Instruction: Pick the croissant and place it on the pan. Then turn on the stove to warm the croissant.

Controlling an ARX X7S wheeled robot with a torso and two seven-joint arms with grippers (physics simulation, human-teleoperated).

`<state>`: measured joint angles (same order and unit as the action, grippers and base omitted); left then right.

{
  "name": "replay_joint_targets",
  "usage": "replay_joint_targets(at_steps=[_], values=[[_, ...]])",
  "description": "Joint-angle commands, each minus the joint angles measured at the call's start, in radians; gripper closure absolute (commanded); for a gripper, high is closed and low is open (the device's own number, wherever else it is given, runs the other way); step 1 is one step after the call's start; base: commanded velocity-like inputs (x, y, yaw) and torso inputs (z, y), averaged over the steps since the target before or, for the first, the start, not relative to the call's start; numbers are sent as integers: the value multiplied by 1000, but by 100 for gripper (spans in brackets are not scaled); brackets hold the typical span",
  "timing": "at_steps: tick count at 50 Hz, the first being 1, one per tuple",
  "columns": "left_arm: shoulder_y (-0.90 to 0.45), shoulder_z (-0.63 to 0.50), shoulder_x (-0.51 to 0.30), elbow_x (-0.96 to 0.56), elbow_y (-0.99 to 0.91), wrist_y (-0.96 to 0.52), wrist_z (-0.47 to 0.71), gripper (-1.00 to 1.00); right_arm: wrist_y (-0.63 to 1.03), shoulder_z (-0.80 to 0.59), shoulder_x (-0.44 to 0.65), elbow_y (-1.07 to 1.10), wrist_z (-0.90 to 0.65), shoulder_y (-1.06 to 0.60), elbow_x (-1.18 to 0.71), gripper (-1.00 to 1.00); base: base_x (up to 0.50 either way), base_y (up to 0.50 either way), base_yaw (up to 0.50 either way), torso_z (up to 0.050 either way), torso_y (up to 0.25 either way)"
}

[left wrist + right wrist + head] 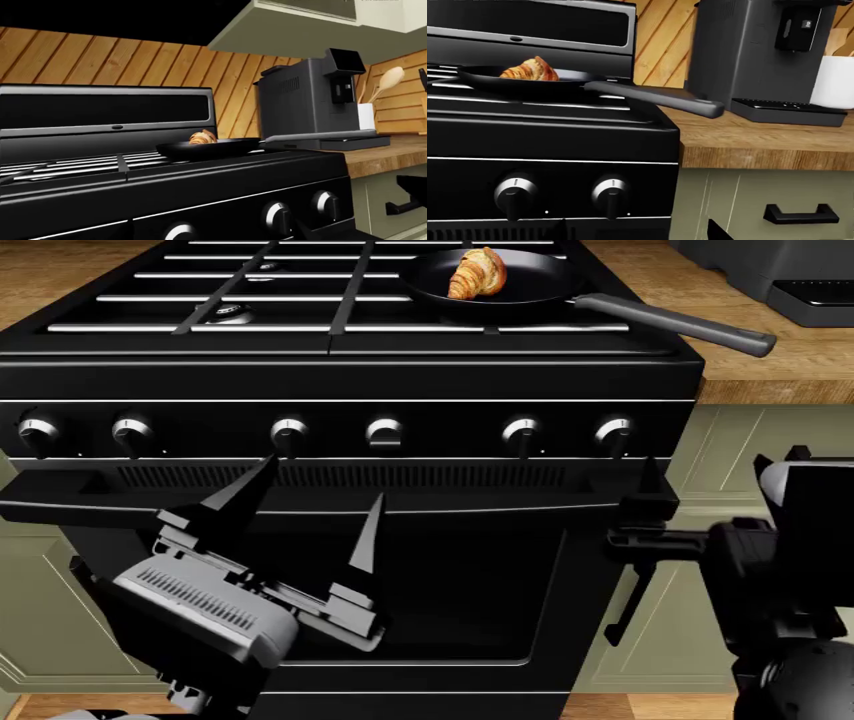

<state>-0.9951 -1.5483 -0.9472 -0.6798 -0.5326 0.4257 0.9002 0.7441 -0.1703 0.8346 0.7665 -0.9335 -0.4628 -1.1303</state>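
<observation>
Head view: croissant sat in the pan, knobs not yet turned.

Nearest me, the left gripper (310,510) hung in front of the oven door with its fingers spread wide and nothing between them, one tip just below the third knob (288,432) from the left. The right gripper (638,540) waited by the stove's (400,480) right edge, empty; I could not tell how far it was open. Beyond the knob row, at the far right of the grates, the pan (534,292) held the croissant (478,272), its handle pointing right over the counter (761,370). I judged the knobs stiff, smooth-capped and liable to slip, so I would pinch one squarely across its cap; the pastry looked light and flaky.
</observation>
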Motion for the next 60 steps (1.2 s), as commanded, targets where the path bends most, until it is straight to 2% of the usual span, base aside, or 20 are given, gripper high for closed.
replay_joint_targets(at_steps=[1,21,27,41,60], values=[[16,7,1,-5,24,31,-12,-100,70,-21,14,-58,0,-73,-77,-100,0,0,0,0,0],[32,21,13,-3,56,76,-34,-100,108,-85,-36,-173,63,-160,-84,-100,0,0,0,0,0],[24,23,26,14,30,45,-12,-100,101,-82,-44,-214,87,-176,-88,-100,0,0,0,0,0],[37,28,16,-23,13,48,3,-100,131,-77,-70,-288,70,-223,-165,-100,0,0,0,0,0],[64,53,-3,-87,77,144,-50,-100,184,-123,-109,-377,71,-322,-178,-100,0,0,0,0,0]])
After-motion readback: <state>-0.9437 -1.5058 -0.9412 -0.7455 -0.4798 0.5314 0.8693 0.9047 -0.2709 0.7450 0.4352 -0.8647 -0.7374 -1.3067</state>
